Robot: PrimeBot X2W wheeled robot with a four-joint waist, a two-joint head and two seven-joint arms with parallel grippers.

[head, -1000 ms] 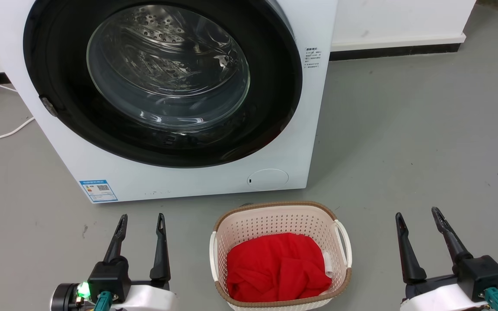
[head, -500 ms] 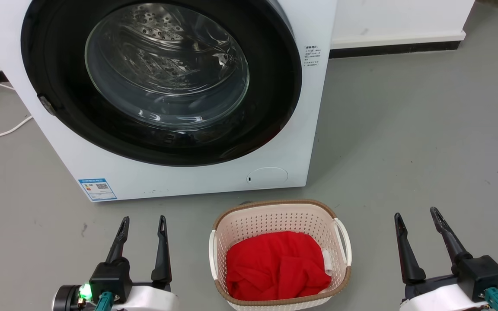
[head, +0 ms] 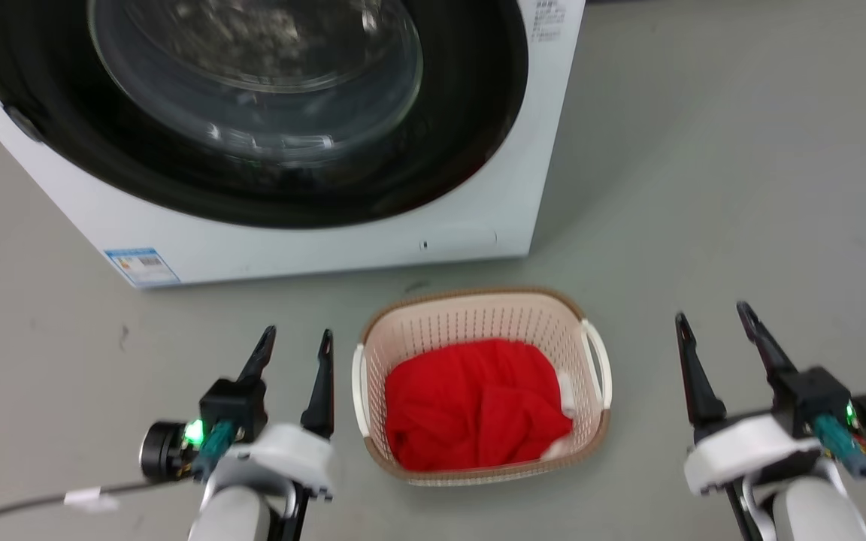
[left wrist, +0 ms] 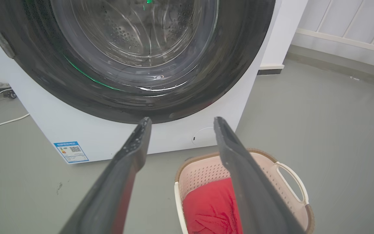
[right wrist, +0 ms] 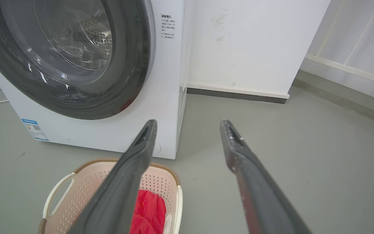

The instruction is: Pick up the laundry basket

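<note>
A cream laundry basket [head: 478,319] holding red cloth [head: 474,402] sits on the grey floor [head: 704,188], at six o'clock from a washing machine [head: 313,244]. The left gripper [head: 298,331] is at its nine o'clock, the right gripper [head: 711,312] at three; both have fingers apart, holding nothing.

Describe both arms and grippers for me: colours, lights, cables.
The left gripper and right gripper match: two long, tapered black fingers on a black block, a white wrist shell, a pale forearm and a round black end cap. Each carries a green light and a teal connector. A white-tagged grey cable runs from the left one.
</note>
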